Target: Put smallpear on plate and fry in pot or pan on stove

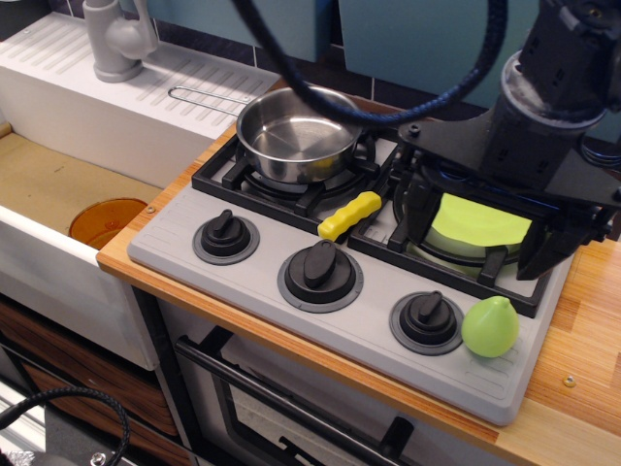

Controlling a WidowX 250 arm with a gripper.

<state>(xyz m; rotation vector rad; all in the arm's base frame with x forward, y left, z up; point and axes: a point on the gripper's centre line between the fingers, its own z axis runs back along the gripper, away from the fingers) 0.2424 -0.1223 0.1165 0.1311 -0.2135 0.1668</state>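
Note:
The smallpear (490, 326) stands on the grey stove (374, 335) at its front right corner, beside the right knob (427, 320). The lime-green plate (480, 223) lies on the right burner grate. The yellow fry (349, 216) lies on the stove between the two burners, leaning on the grate edge. The steel pan (296, 136) sits empty on the left burner, its wire handle pointing left. My black gripper (480, 233) hangs just over the plate, open and empty, one finger at each side of the plate. Its body hides the plate's far part.
A sink basin (58, 184) with an orange disc (107, 221) lies to the left. A white drainboard (146, 87) and grey faucet (116, 39) are behind it. A wooden counter (587, 330) runs to the right. A black cable (466, 83) loops above the pan.

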